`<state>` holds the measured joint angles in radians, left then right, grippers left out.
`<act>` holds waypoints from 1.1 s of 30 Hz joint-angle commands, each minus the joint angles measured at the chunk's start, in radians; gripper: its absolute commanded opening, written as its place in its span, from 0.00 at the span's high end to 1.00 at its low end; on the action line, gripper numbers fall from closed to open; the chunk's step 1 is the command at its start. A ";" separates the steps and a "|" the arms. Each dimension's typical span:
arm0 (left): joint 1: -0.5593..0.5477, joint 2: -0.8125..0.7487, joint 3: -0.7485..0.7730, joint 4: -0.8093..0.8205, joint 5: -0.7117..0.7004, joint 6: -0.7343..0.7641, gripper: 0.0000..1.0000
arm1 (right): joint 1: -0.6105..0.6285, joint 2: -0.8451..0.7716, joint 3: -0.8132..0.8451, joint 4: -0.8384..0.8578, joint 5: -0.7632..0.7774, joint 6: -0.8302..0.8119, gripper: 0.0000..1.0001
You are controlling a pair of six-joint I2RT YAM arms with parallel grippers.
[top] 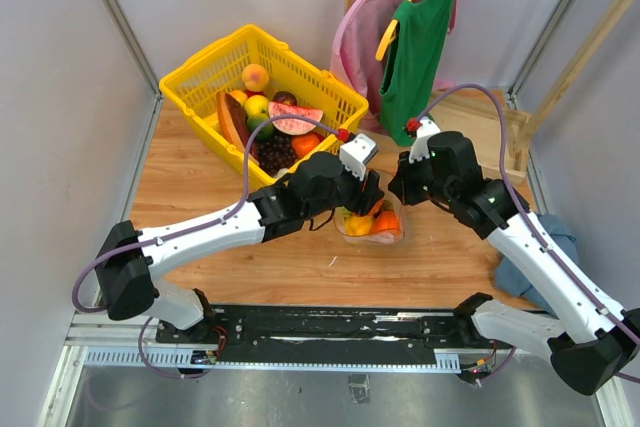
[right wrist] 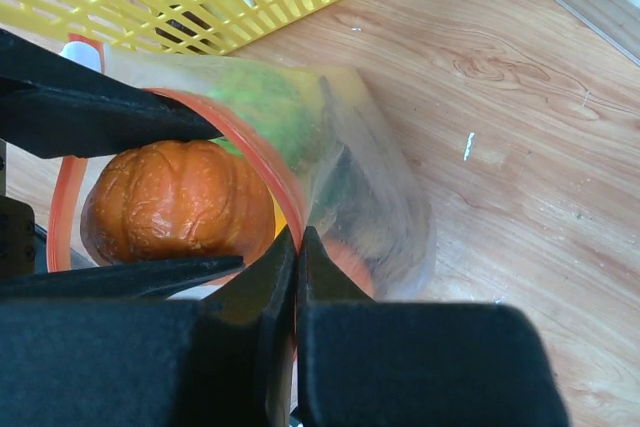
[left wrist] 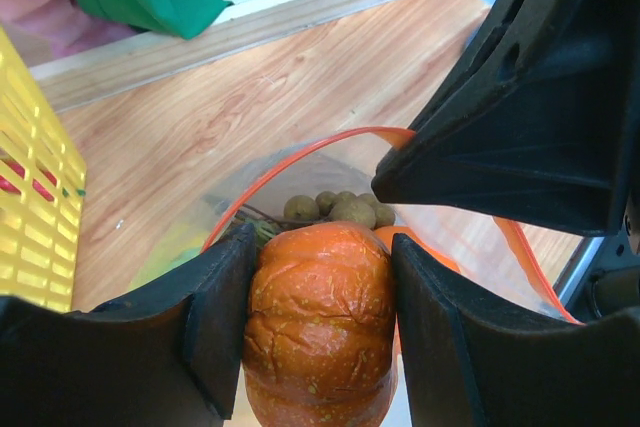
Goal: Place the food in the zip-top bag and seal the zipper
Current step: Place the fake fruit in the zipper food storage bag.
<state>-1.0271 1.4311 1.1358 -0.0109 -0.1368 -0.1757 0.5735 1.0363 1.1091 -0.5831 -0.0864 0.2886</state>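
Note:
My left gripper (left wrist: 320, 312) is shut on an orange toy pumpkin (left wrist: 318, 317) and holds it over the open mouth of the clear zip-top bag (top: 372, 223). The orange-red zipper (left wrist: 300, 157) curves round the mouth. Inside the bag lie an olive-brown longan bunch (left wrist: 340, 209) and other food. My right gripper (right wrist: 297, 242) is shut on the bag's zipper rim (right wrist: 262, 162) and holds the mouth open. The pumpkin also shows in the right wrist view (right wrist: 178, 202), between the left fingers (right wrist: 90, 112). A green piece (right wrist: 265, 107) shows through the plastic.
A yellow mesh basket (top: 200, 72) with several more toy fruits stands at the back left. A wooden rack (top: 540, 112) with pink and green clothes (top: 415, 37) stands behind the bag. A blue cloth (top: 545, 272) lies at the right.

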 commanded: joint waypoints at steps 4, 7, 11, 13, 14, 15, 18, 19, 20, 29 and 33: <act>-0.007 -0.012 -0.020 0.089 -0.037 0.021 0.37 | 0.014 -0.017 -0.014 0.025 -0.009 0.009 1.00; -0.007 -0.022 -0.018 0.077 -0.036 0.017 0.29 | 0.014 -0.021 -0.018 0.025 -0.009 0.010 0.99; -0.006 -0.028 -0.021 0.056 -0.047 0.011 0.25 | 0.013 -0.024 -0.018 0.025 -0.009 0.009 0.99; -0.007 -0.036 -0.010 0.035 -0.049 0.002 0.24 | 0.014 -0.028 -0.018 0.025 -0.008 0.009 1.00; -0.007 -0.047 -0.007 0.026 -0.051 0.000 0.24 | 0.014 -0.031 -0.021 0.025 -0.004 0.008 0.99; -0.007 -0.057 -0.006 0.020 -0.054 -0.002 0.24 | 0.013 -0.033 -0.022 0.025 -0.003 0.009 0.99; -0.007 -0.071 0.020 -0.052 -0.054 -0.014 0.23 | 0.014 -0.035 -0.029 0.029 -0.004 0.009 0.99; -0.007 -0.074 0.028 -0.078 -0.055 -0.021 0.23 | 0.013 -0.033 -0.029 0.031 -0.007 0.009 0.99; -0.007 -0.081 0.036 -0.098 -0.055 -0.031 0.24 | 0.014 -0.033 -0.030 0.033 -0.010 0.009 0.99; -0.006 -0.144 0.090 -0.317 -0.127 -0.129 0.24 | 0.014 -0.039 -0.033 0.039 -0.010 -0.004 0.98; -0.007 -0.166 0.088 -0.400 -0.160 -0.193 0.25 | 0.014 -0.044 -0.036 0.039 -0.003 -0.003 0.99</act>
<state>-1.0283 1.2991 1.1961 -0.2920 -0.2401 -0.2871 0.5735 1.0153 1.0836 -0.5655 -0.0891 0.2882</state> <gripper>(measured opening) 0.760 0.018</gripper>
